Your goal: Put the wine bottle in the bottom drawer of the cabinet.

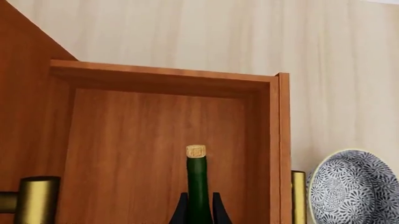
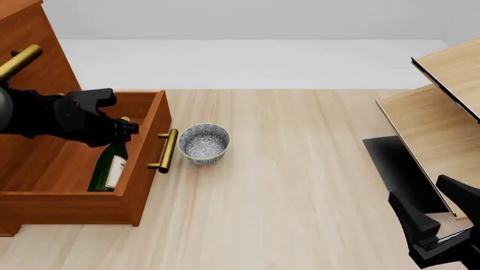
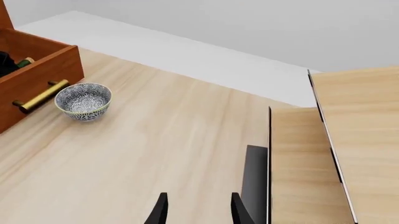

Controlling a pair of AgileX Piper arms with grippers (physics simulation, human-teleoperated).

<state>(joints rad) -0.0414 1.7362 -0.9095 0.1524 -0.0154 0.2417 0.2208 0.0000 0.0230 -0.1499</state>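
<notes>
Tightly, left pincer point(image 1: 199, 207) grips wine bottle point(image 1: 197, 186).

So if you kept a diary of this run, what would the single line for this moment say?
left gripper: shut on wine bottle | bottle: tilted inside open bottom drawer | right gripper: open, idle | bowl: beside drawer handle

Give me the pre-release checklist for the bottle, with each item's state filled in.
1. Wine bottle inside the walls of the bottom drawer: ok.
2. Left gripper fingers on either side of the bottle neck: ok.
3. Bottle resting on the drawer floor: cannot tell, its base is hidden.
4. Bowl outside the drawer, beside the handle: ok.
5. Right gripper open, holding nothing, well away from the cabinet: ok.
</notes>
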